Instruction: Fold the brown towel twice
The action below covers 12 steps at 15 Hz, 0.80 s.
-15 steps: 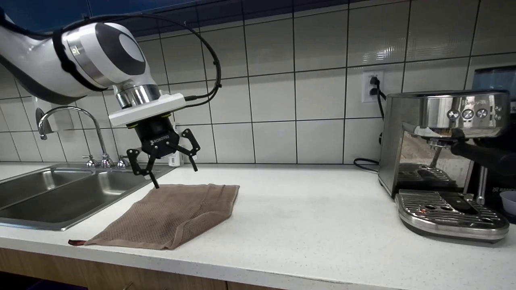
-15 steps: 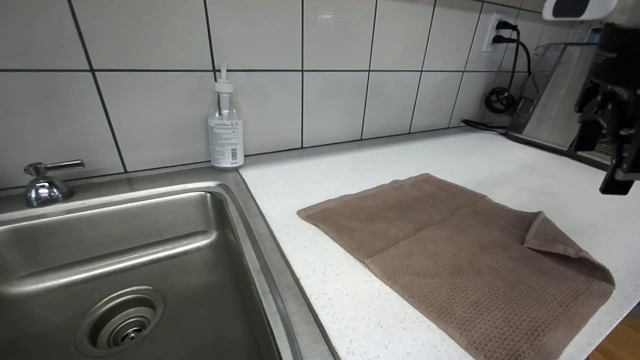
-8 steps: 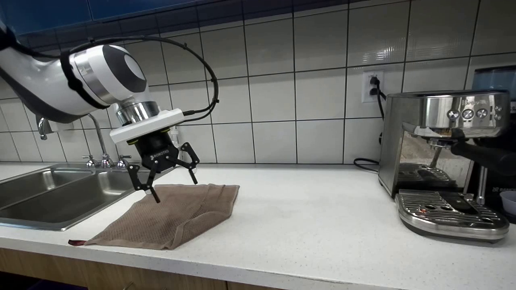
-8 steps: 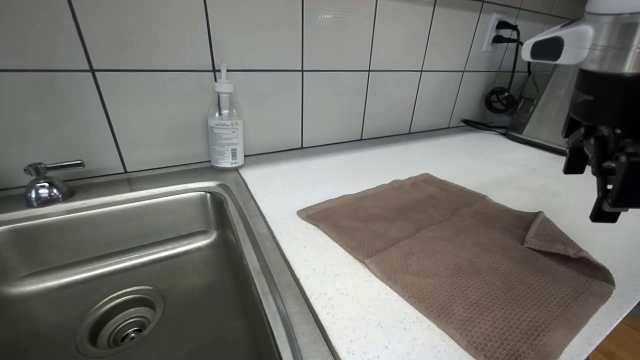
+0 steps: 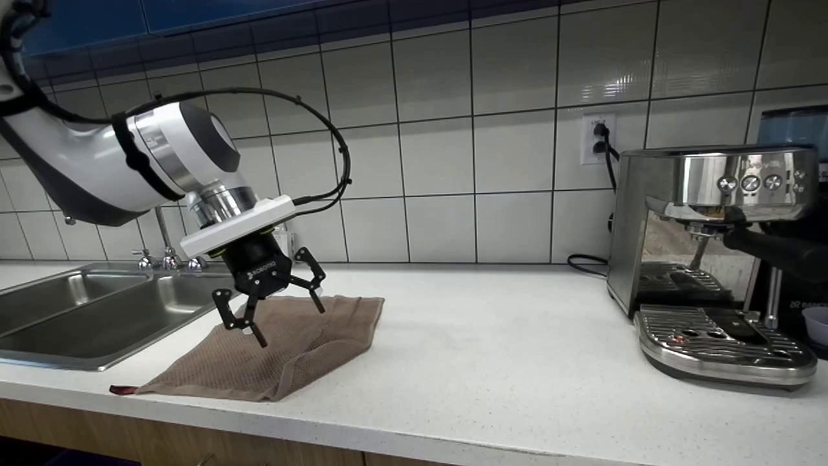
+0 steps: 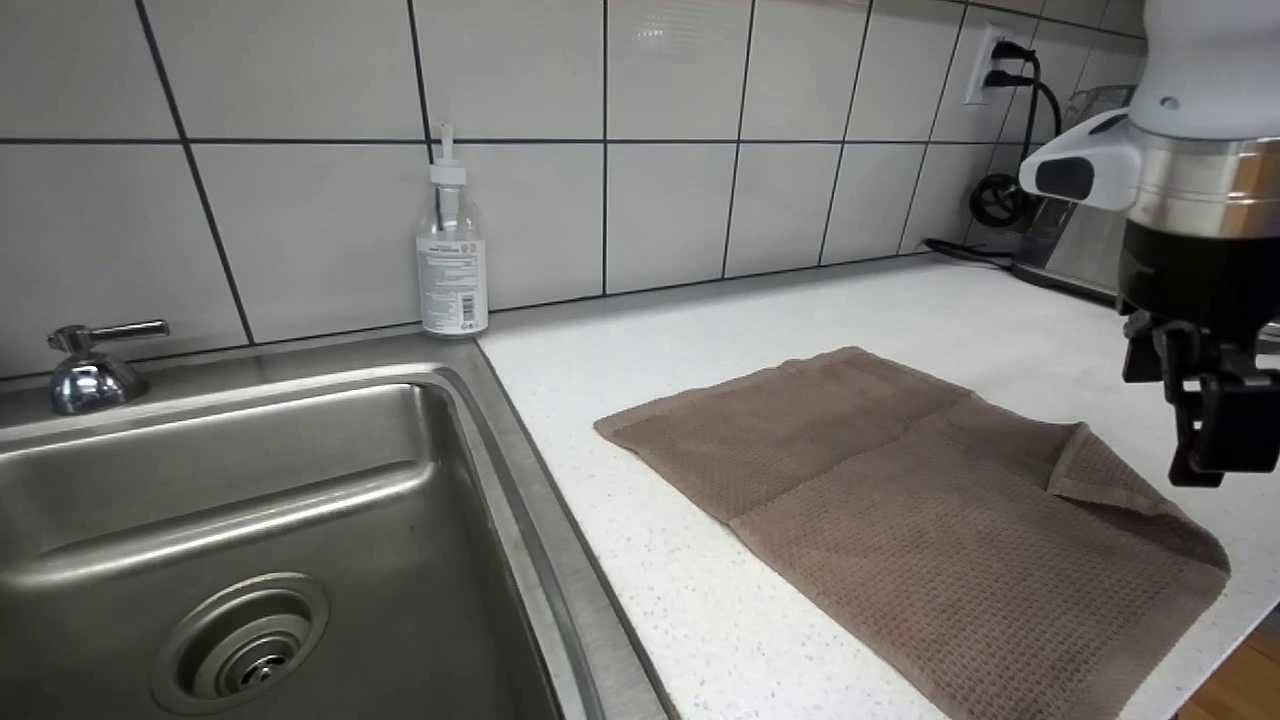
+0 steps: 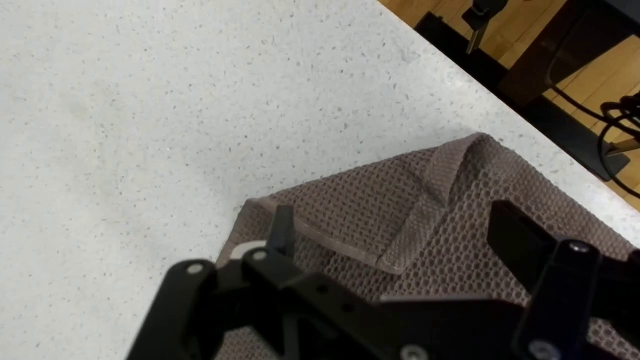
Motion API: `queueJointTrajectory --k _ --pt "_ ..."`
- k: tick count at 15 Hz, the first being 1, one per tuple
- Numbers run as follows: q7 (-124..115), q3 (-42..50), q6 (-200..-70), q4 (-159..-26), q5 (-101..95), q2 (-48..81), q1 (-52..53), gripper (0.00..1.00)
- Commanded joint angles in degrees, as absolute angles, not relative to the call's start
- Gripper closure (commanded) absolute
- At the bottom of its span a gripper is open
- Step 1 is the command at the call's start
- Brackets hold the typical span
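Well, the biggest thing I see is the tiled wall (image 5: 440, 155), at twelve o'clock behind the white counter (image 5: 491, 362). The robot arm (image 5: 97, 155) leans in from ten o'clock in an exterior view. The steel sink (image 5: 129, 323) is set into the counter, and the coffee machine (image 5: 682, 255) stands well away from it, at three o'clock. Between those two, but nearer the sink, the brown towel (image 5: 284, 356) lies spread on the counter. In an exterior view, a flap (image 6: 1110, 475) near its three o'clock side is turned over on top. The gripper (image 5: 293, 328) hangs tilted above the towel, with its fingers (image 5: 259, 335) spread wide apart. In an exterior view, a clear bottle (image 6: 452, 285) by the sink stands upright, ten o'clock from the towel. A tiny red bit (image 5: 123, 389) pokes out at the towel's eight o'clock corner.
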State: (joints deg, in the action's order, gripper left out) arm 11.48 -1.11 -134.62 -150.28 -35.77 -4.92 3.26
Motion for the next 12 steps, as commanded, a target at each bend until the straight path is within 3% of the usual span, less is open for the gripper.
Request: queueJointTrajectory --k 1,12 --pt "7.03 -1.79 -135.24 -149.85 -39.64 -2.81 2.48 0.0" --pt "0.51 -1.75 -134.94 -147.16 -42.28 2.84 3.23 0.0"
